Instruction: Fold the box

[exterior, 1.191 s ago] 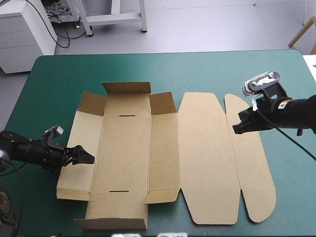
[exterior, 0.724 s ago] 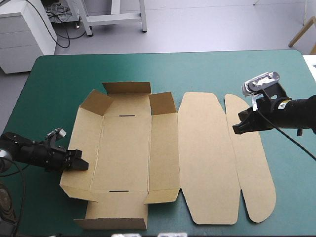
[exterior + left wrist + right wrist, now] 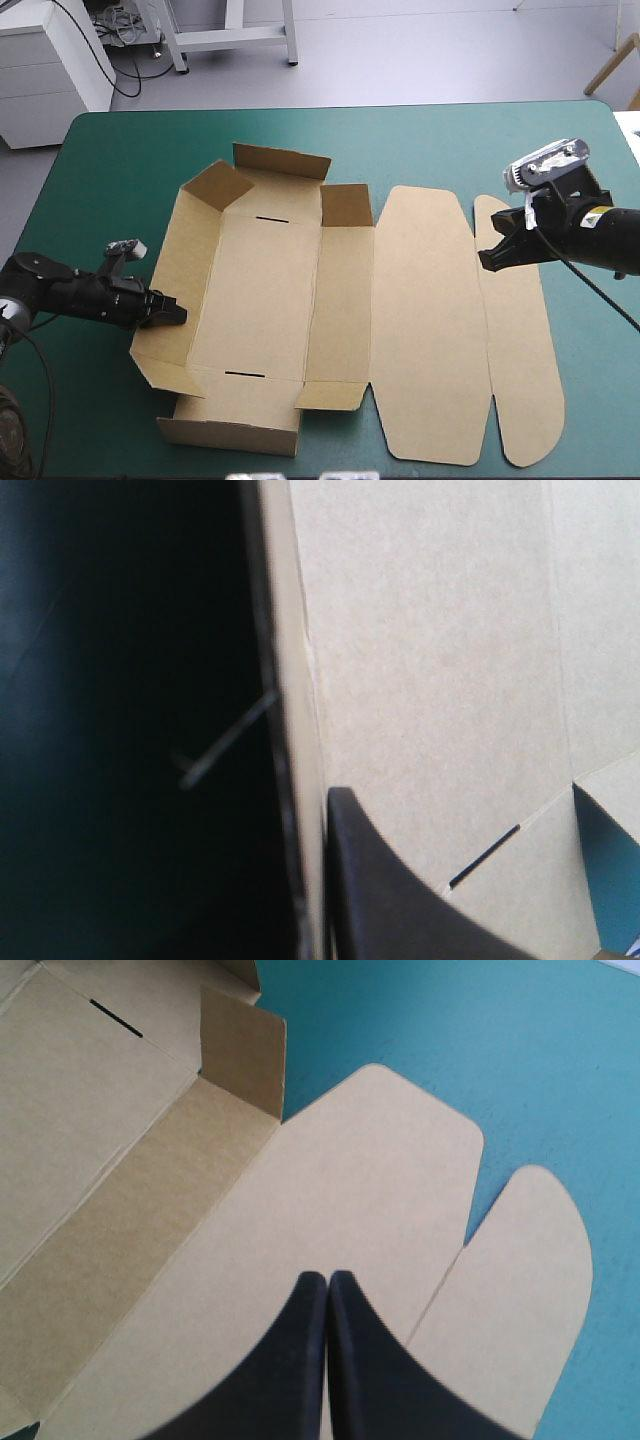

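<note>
Our left gripper (image 3: 172, 313) seemingly clamps the wall of the brown cut-cardboard box (image 3: 265, 290) nearest the table's left edge to raise it, while our right gripper (image 3: 486, 259), jaws together, hovers over the lid.

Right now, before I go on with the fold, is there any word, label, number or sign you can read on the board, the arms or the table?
No text can be read in any view.
The box: plain brown board, no print; its two dark marks are slots, not writing.
The right arm: a small yellow sticker, too small to read.
The teal-green cover: unmarked.
</note>
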`<state>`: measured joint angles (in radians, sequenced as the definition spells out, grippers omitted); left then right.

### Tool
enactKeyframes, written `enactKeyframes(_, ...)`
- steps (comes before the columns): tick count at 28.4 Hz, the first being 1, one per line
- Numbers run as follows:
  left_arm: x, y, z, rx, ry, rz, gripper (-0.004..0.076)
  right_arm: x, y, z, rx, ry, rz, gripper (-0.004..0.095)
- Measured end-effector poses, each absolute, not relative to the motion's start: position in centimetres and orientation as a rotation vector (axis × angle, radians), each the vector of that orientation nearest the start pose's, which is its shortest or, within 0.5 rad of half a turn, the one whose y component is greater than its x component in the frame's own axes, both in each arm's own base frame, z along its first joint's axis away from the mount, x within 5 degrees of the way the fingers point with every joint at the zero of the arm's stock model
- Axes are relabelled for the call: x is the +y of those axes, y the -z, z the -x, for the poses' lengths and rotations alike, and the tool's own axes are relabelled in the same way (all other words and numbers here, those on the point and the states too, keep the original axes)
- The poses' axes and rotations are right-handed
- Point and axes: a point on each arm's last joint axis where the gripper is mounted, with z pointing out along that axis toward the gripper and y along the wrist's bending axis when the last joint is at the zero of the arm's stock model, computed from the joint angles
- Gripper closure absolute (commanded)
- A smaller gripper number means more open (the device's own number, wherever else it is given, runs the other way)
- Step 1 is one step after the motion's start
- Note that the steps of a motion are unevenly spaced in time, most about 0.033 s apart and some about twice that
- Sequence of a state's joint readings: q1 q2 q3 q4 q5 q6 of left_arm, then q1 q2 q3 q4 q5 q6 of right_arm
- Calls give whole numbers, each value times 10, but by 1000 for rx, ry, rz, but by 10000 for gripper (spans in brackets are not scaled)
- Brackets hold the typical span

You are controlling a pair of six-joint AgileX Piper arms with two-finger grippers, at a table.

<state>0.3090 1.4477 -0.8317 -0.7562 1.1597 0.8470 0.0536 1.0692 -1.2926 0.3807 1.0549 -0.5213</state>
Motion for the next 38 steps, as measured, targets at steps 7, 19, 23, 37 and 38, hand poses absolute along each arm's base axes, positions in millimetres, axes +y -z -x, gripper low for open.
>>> enactKeyframes(7, -32, -325, -263, 2514, 517, -718, 734, 36, -452, -163, 2033, -174, 552, 927)
enactKeyframes(19, -99, -387, -265, 2223, -194, -1179, 734, 29, -454, -158, 2062, -125, 440, 927)
enactKeyframes(23, -128, -386, -264, 2065, -355, -1335, 734, 28, -454, -158, 2066, -131, 424, 927)
enactKeyframes(37, -202, -347, -255, 1501, -608, -1700, 734, 28, -454, -158, 2068, -134, 414, 927)
enactKeyframes(38, -204, -343, -254, 1459, -629, -1717, 734, 28, -454, -158, 2068, -134, 414, 927)
